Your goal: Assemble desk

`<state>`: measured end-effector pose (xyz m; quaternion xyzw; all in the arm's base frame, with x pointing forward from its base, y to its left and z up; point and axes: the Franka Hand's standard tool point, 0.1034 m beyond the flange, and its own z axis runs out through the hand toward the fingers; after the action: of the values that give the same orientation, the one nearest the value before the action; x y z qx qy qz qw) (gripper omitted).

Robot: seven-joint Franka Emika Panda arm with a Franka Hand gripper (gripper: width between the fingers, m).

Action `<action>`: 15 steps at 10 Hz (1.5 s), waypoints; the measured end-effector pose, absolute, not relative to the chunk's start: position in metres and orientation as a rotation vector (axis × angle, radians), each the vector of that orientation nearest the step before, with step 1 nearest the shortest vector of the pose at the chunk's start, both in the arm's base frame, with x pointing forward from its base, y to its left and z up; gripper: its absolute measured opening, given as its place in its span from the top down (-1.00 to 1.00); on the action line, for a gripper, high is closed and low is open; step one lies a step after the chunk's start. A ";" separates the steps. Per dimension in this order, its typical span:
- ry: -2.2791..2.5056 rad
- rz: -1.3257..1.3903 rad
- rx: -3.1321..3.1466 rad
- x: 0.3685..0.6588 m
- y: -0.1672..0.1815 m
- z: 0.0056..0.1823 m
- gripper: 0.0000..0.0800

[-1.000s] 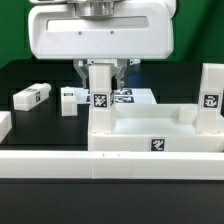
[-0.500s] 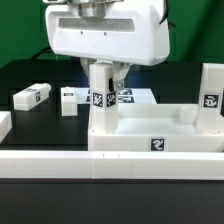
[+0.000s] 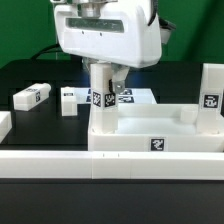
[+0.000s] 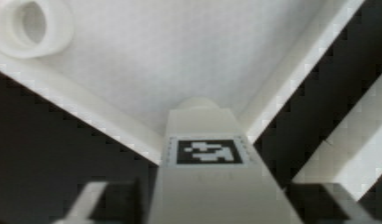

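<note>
The desk top (image 3: 160, 143), a white rimmed tray with a square tag on its front wall, lies at the middle right of the exterior view. One white tagged leg (image 3: 100, 100) stands upright in its corner on the exterior view's left. My gripper (image 3: 103, 74) hangs straight over this leg, jaws closed on it. In the wrist view the leg (image 4: 211, 150) is held between both fingers (image 4: 90, 203). A second leg (image 3: 210, 93) stands at the tray's corner on the exterior view's right.
Two more legs (image 3: 32, 95) (image 3: 68, 98) lie on the black table toward the exterior view's left. The marker board (image 3: 128, 97) lies behind the tray. A long low white rail (image 3: 60, 165) runs along the front. The tray shows a round socket (image 4: 31, 30).
The jaws still hold the upright leg, which stays in the tray corner. The gripper body has turned.
</note>
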<state>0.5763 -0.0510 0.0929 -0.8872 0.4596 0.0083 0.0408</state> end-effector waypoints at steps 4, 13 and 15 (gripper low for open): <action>0.885 0.017 -2.948 0.577 -0.050 0.093 -0.61; -0.205 -0.005 -3.095 0.578 -0.063 0.092 -0.62; -0.339 -0.006 -3.094 0.578 -0.064 0.091 -0.62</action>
<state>0.5785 -0.0637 0.0915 -0.9939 -0.1089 -0.0021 0.0147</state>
